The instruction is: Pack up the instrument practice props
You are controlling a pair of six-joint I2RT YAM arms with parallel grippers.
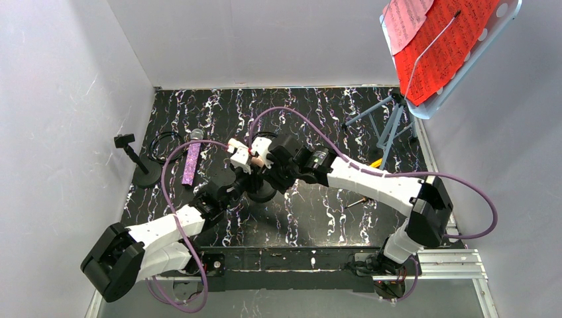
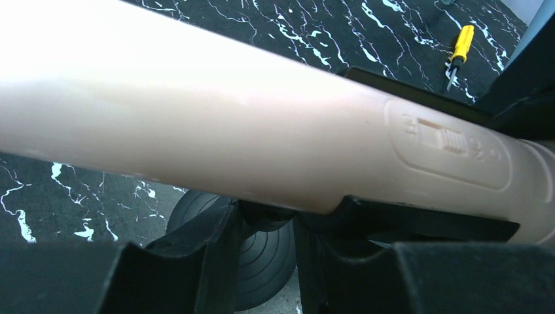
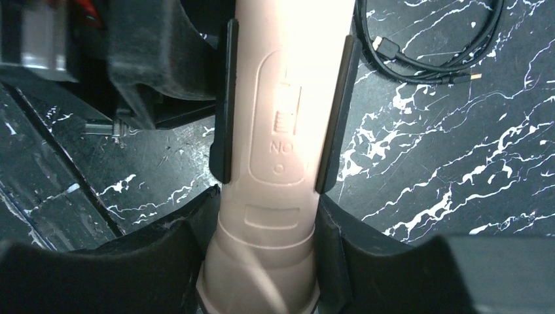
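The cream microphone (image 3: pixel 278 131) sits in the clip of a black round-based mic post (image 1: pixel 262 192) at the table's middle and fills the left wrist view (image 2: pixel 229 124). My right gripper (image 3: pixel 262 222) is shut on its collar, next to the clip prongs (image 3: pixel 226 111). My left gripper (image 2: pixel 265 229) is closed round the post's stem just under the clip, above the ribbed base (image 2: pixel 262 268). The purple glitter microphone (image 1: pixel 192 162) lies at the left. The second post (image 1: pixel 139 165) stands beside it. Red (image 1: pixel 444 46) and pink (image 1: pixel 404 20) pages rest on the music stand.
The music stand's tripod (image 1: pixel 394 122) stands at the back right. A yellow-handled screwdriver (image 2: pixel 461 46) lies right of the arms; it also shows in the top view (image 1: pixel 376 162). A black cable (image 3: pixel 425 59) is coiled near the purple microphone. Grey walls enclose the table.
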